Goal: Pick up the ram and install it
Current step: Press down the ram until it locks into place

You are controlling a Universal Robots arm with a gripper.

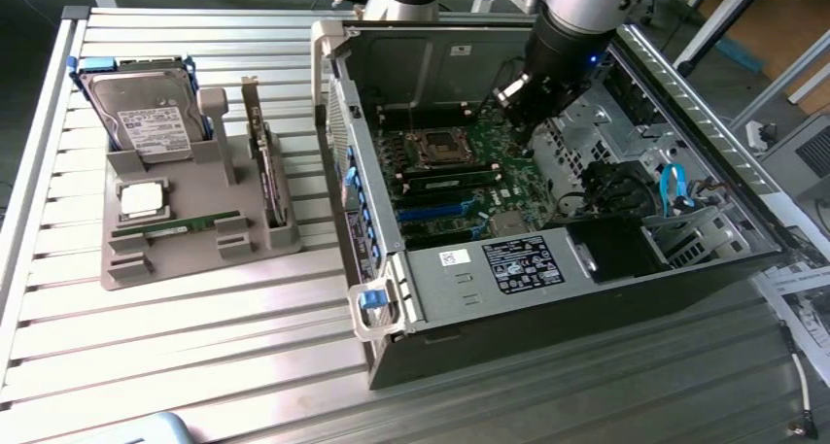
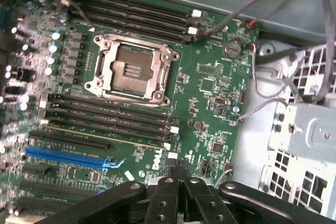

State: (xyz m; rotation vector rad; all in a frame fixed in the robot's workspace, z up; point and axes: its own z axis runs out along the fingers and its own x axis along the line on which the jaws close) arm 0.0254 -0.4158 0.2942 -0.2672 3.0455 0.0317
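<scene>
pincer (image 2: 178, 174) is hovering shut and empty over the motherboard (image 2: 210, 85) inside the pc case (image 1: 429, 269), w/ the ram (image 2: 105, 136) still lying in the grey holder beside the case.

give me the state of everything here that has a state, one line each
gripper: shut, holding nothing, above the motherboard
ram: lying in the grey holder
processor socket: empty, frame closed
computer case: lying on its side, side panel off
hard drive: leaning in the grey holder
processor chip: resting in the holder
expansion card: standing on edge in the holder
</scene>
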